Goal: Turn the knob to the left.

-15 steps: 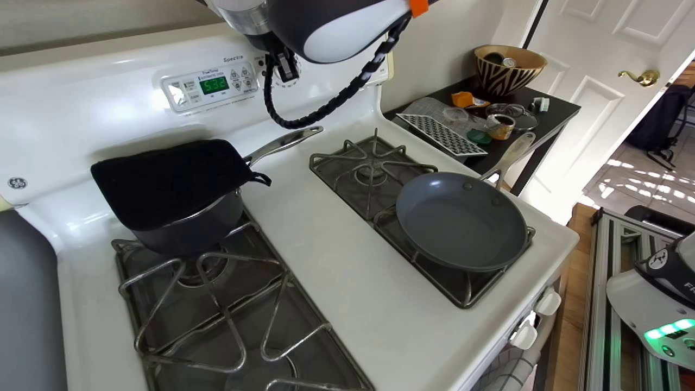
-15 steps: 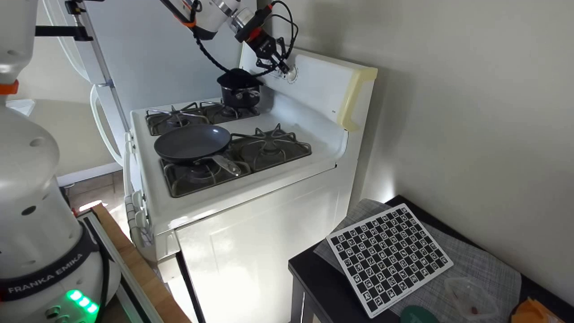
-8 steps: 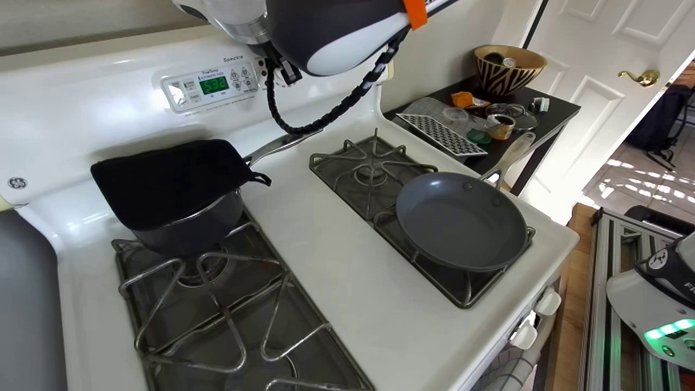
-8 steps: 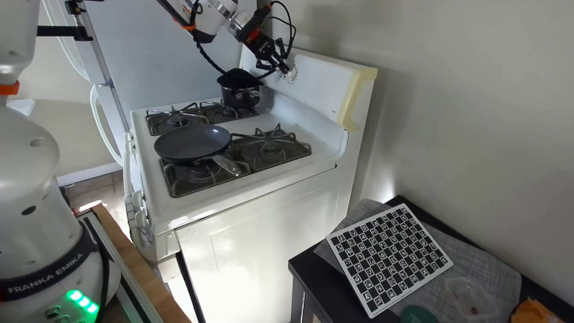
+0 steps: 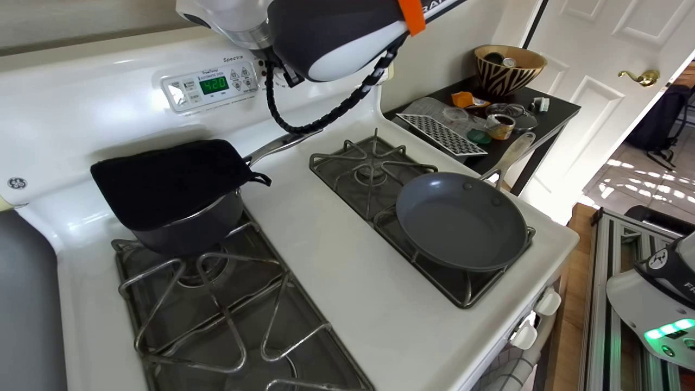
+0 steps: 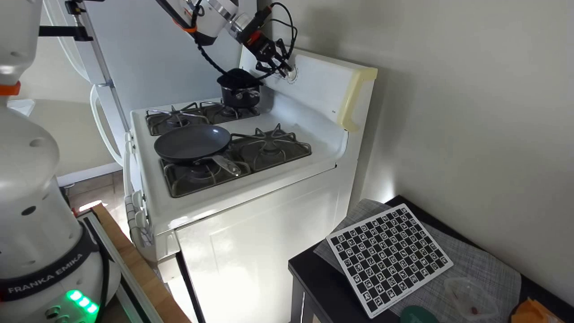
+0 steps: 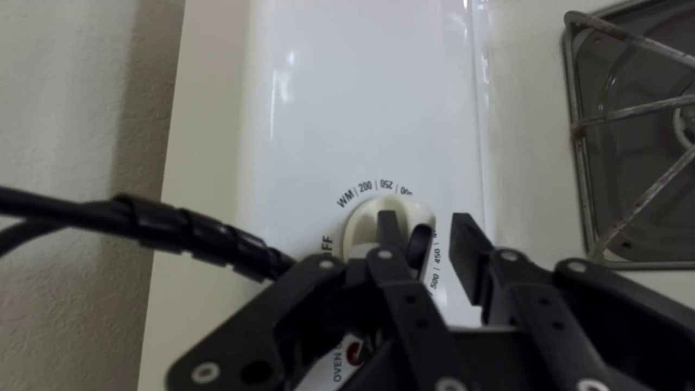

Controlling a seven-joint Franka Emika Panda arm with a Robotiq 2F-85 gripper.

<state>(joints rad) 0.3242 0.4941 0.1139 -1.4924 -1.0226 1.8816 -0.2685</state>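
The cream oven knob (image 7: 361,225) sits on the white back panel, inside a dial marked OFF, WM, 200 to 500 in the wrist view. Its raised grip has a dark oval on its end. My gripper (image 7: 426,217) is open at the knob. One finger overlaps the knob face just left of the raised grip; the other stands right of it with a visible gap. I cannot tell whether the left finger touches. In the exterior views the gripper (image 6: 284,69) is by the knob (image 6: 292,74), and the gripper (image 5: 292,77) mostly hides the knob.
The panel's green display (image 5: 214,84) reads 420. A dark pot (image 5: 195,228) with a black cloth over it stands below the panel. A grey frying pan (image 5: 461,220) is on the front burner. A black side table holds a checkered board (image 6: 390,260). A cable loops under the arm.
The gripper has opened slightly. The green display has changed from 532 to 420.
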